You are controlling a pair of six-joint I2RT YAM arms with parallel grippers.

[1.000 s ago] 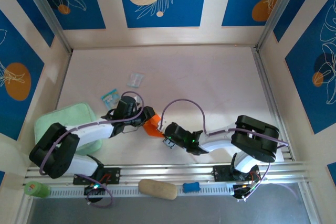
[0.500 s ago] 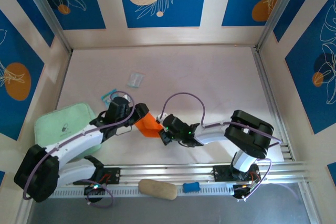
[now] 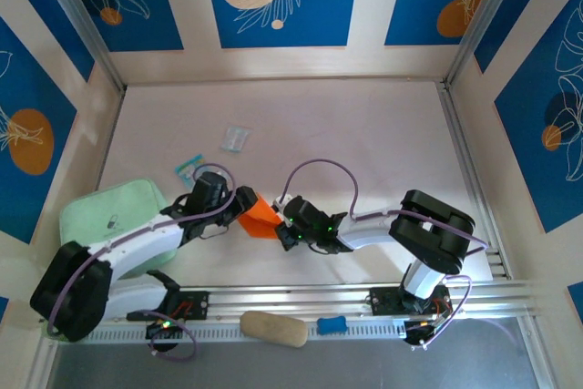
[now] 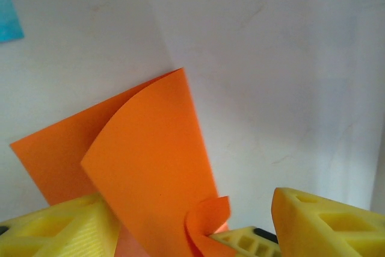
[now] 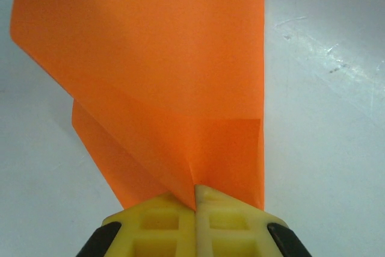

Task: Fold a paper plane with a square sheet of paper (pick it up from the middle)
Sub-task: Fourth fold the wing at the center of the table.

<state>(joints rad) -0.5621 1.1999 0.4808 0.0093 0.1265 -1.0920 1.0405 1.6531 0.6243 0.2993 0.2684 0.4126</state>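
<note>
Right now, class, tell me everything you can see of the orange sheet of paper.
The orange sheet of paper is thin, plain and bright, partly folded: one layer curves over another and a corner curls up. It is low over the white table, near the front middle. The right gripper is shut on one edge, pinching the layers together. The left gripper stands open, the paper's other end between its yellow fingers.

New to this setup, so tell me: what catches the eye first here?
The bright orange sheet of paper, partly folded, sits between the two arms. The right tool is shut on its edge, while the left tool stands open around a curled flap.
</note>
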